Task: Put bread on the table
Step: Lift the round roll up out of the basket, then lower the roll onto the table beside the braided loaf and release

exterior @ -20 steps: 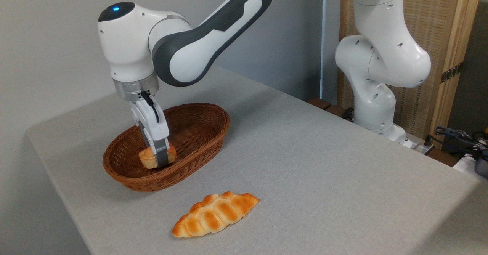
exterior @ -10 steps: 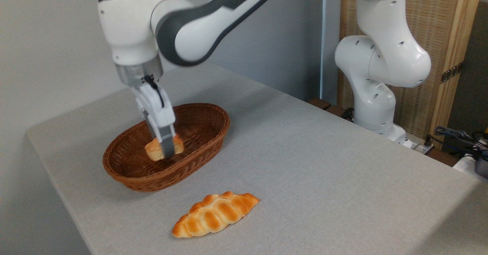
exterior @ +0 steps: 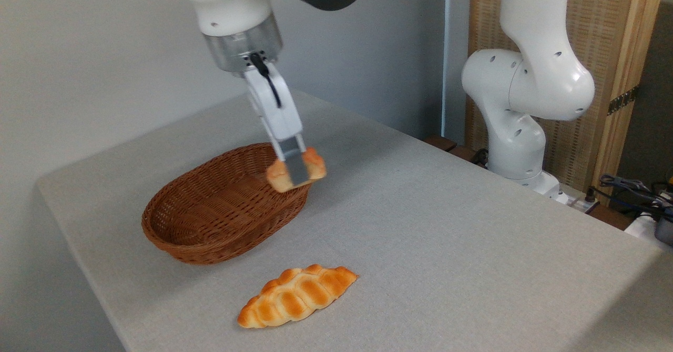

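The bread (exterior: 314, 164), a small golden-orange bun with a lumpy top, hangs in the air over the right end of the wicker basket (exterior: 210, 210). My gripper (exterior: 296, 171) is shut on it, with the near finger (exterior: 295, 168) crossing the bun's front. The bun is tilted and clear of the basket's rim. Below lies the table (exterior: 420, 225), light grey and finely textured. The far finger is hidden behind the bun.
A long braided loaf (exterior: 297, 295) lies on the table near the front edge, in front of the basket. The arm's white base (exterior: 518, 131) stands at the back right, with cables (exterior: 631, 189) beyond the table's right edge. A wall runs behind.
The gripper has lifted the bun out of the basket's inside and carried it up and to the right, over the basket's right end. The braided loaf and basket have stayed put.
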Robot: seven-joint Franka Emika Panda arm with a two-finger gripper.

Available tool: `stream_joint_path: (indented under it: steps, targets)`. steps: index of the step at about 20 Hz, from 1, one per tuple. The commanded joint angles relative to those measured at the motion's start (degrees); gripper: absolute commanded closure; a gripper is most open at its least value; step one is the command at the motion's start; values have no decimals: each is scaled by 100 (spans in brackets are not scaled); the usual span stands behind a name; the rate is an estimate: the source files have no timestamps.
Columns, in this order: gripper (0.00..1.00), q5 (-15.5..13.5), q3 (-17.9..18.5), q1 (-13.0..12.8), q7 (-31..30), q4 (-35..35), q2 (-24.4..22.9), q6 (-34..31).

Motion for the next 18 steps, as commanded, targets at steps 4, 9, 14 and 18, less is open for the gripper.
stream_joint_path:
  steps: [4, 9, 14, 18]
  targets:
    - [25, 427, 67, -66, 1060, -1066, -273, 391]
    - [0, 419, 40, -74, 1175, -1673, -264, 928]
    - [0, 427, 41, -66, 1210, -1656, -282, 928]
    - [0, 427, 41, -74, 1272, -1656, -308, 902]
